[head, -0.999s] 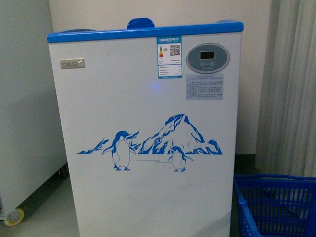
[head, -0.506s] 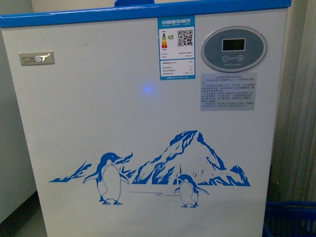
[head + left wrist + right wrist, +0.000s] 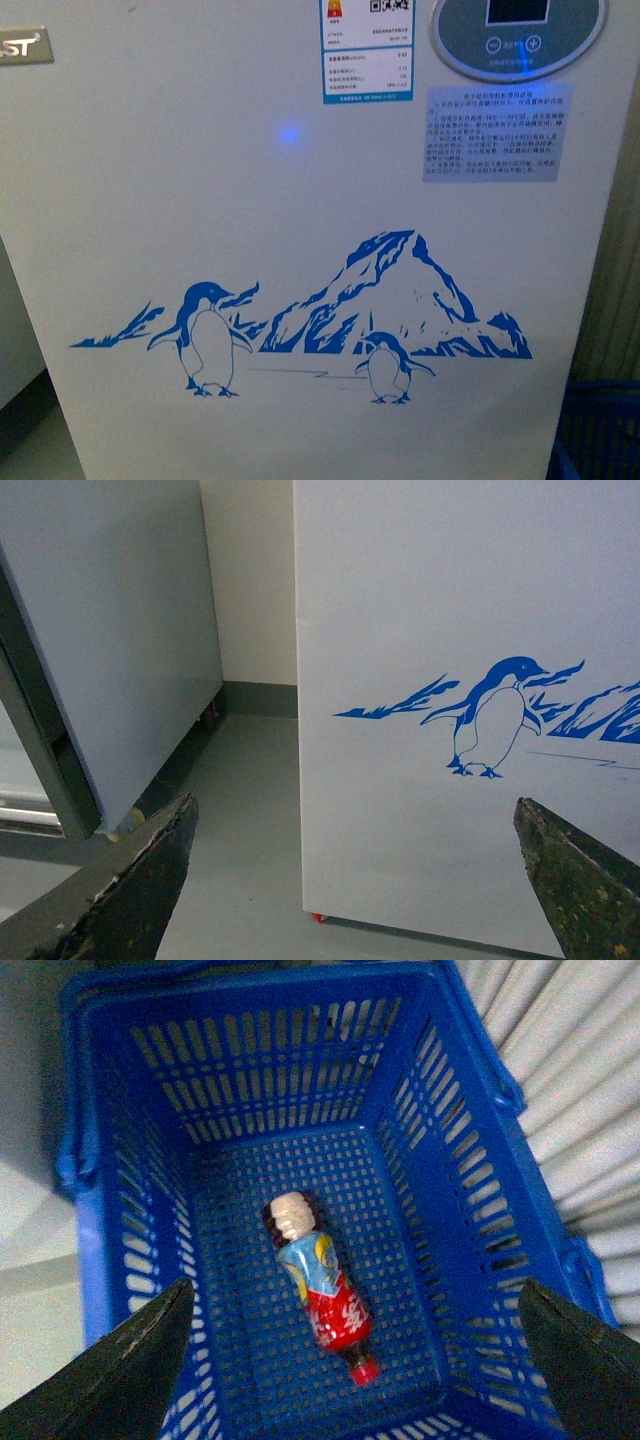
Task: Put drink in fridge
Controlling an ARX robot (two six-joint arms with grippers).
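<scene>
A: Okay, drink [image 3: 322, 1295] where?
B: Flat on floor of blue basket [image 3: 430, 1130], directly under right gripper [image 3: 355, 1290]. Jaws wide apart, empty.
A: Axis?
B: With finger line as 9–3, roughly 11–5, red cap at 5. Probably needs a wrist turn.
A: Left gripper [image 3: 352, 805]?
B: Spread too, empty, facing fridge [image 3: 200, 200] front. Basket at 4 o'clock in front view. Right arm nearer.

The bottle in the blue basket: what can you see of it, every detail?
The drink is a plastic bottle with a red cap, a red wrap next to the cap and a blue-and-yellow band toward its pale base. Capped, it lies alone on its side on the slotted floor of the blue basket, touching nothing else.
</scene>
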